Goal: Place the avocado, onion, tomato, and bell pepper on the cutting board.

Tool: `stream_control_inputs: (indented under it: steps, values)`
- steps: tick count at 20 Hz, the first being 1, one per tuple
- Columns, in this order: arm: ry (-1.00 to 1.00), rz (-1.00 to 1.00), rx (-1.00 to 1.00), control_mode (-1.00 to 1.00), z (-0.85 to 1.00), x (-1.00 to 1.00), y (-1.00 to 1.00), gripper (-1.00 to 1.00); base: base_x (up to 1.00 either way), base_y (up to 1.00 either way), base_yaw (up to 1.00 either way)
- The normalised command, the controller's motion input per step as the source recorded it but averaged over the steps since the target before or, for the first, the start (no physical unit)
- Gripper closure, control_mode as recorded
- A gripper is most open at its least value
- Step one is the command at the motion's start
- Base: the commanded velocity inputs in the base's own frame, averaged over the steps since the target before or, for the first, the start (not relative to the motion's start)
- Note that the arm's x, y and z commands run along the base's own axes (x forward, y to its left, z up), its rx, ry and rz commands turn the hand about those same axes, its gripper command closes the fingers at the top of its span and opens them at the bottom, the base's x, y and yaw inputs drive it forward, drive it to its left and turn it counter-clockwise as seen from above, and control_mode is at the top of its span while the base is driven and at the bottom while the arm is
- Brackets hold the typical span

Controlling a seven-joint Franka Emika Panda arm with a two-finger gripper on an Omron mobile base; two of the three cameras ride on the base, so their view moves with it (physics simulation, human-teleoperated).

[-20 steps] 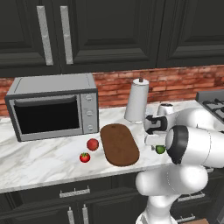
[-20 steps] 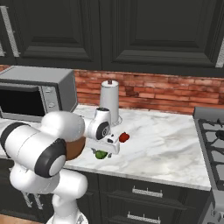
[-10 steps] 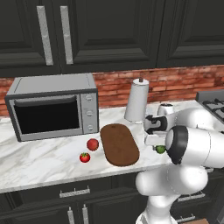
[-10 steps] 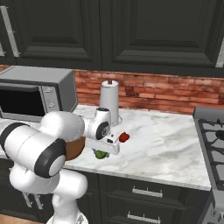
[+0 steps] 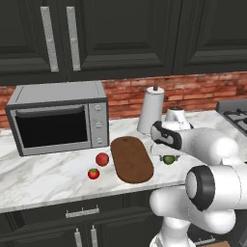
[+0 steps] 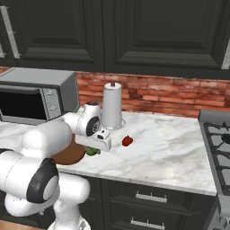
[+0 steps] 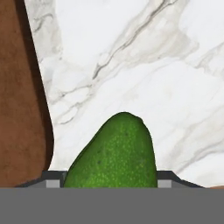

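Avocado (image 7: 114, 153) between hand (image 7: 111, 177) fingers — beside cutting board (image 7: 19, 100), above counter (image 7: 144, 57)

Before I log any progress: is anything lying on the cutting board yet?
No: in the left base view the cutting board is bare, with the avocado held above the counter to its right.

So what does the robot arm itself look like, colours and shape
The arm has glossy white, rounded shell segments with dark grey to black bands and round caps at the joints. The end effector has a white boxy body with dark trim. No cables or markings are discernible.
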Motion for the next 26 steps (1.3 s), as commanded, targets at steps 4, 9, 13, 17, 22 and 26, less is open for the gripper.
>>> stream_control_inputs:
  steps: [4,9,13,17,22,26]
  values:
    - [0.0,0.0,-0.03,-1.0,0.19,0.0,0.81,1.0,0.0,0.0,0.0]
    - [0.0,0.0,-0.06,-1.0,0.0,0.0,0.82,1.0,0.0,0.0,0.0]
    - [0.0,0.0,-0.08,-1.0,-0.01,0.15,0.7,1.0,0.0,0.0,0.0]
    - [0.01,0.0,-0.04,-1.0,-0.03,0.27,0.28,1.0,0.0,0.0,0.0]
    - [0.03,0.0,-0.02,-1.0,-0.01,0.47,0.34,1.0,0.0,0.0,0.0]
    - [0.02,0.0,0.0,-1.0,0.0,0.61,0.26,1.0,0.0,0.0,0.0]
